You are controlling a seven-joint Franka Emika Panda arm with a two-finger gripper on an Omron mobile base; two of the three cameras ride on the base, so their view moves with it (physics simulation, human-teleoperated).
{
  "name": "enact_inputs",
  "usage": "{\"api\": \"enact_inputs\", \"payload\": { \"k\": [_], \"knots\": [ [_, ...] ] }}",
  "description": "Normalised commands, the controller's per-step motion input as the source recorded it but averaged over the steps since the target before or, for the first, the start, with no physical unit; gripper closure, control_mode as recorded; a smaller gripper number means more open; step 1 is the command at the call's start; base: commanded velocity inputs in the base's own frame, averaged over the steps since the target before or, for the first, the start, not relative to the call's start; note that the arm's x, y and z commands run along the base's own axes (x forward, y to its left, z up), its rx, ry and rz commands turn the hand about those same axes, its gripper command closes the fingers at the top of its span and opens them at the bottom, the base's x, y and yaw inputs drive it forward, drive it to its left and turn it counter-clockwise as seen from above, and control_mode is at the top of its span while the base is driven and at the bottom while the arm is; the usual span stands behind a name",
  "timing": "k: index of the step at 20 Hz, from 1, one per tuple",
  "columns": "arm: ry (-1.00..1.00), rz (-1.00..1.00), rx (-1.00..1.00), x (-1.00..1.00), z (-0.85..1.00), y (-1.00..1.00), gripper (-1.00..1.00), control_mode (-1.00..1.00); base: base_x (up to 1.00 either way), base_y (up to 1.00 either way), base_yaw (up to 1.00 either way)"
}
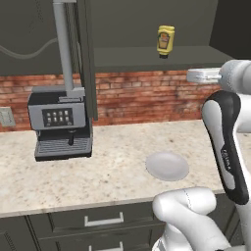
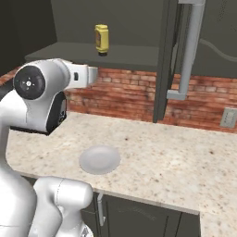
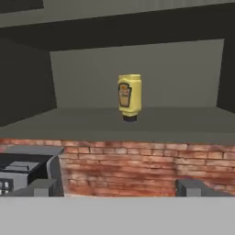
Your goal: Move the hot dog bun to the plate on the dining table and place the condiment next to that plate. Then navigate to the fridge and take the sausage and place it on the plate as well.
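Note:
The condiment (image 1: 165, 40) (image 2: 102, 39) (image 3: 129, 95) is a yellow squeeze bottle with a dark label. It stands cap down on the shelf of an open upper cabinet above the brick wall. My gripper (image 3: 118, 188) is open, its fingertips (image 3: 43, 187) wide apart with nothing between them. It points level at the shelf from some distance, with the bottle straight ahead and slightly higher. The hot dog bun, the plate, the dining table, the fridge and the sausage are out of view.
A grey coffee machine (image 1: 61, 122) (image 3: 23, 172) stands on the stone counter (image 1: 112, 147) at the left. A small plain white plate (image 1: 167, 165) (image 2: 99, 159) lies near the counter's front. An open dark cabinet door (image 1: 86, 59) (image 2: 166, 60) juts out beside the shelf.

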Motion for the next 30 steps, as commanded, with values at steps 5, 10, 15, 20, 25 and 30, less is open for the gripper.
{"api": "enact_inputs", "payload": {
  "k": [5, 10, 15, 20, 25, 30],
  "knots": [
    [-0.29, 0.11, -0.02, 0.2, 0.54, -0.04, -1.0, -1.0, 0.0, 0.0, 0.0],
    [-0.06, 0.01, 0.0, 0.2, 0.09, 0.0, -1.0, -1.0, 0.0, 0.0, 0.0],
    [0.02, 0.01, 0.0, 0.33, 0.0, -0.01, -1.0, -1.0, 0.0, 0.0, 0.0],
    [0.01, 0.05, 0.0, 0.59, 0.1, 0.0, -1.0, -1.0, 0.0, 0.0, 0.0],
    [0.0, 0.04, 0.0, 0.49, 0.12, 0.0, -1.0, -1.0, 0.0, 0.0, 0.0],
    [0.0, 0.04, 0.0, 0.46, 0.12, -0.04, -1.0, -1.0, 0.0, 0.0, 0.0]
  ]
}}
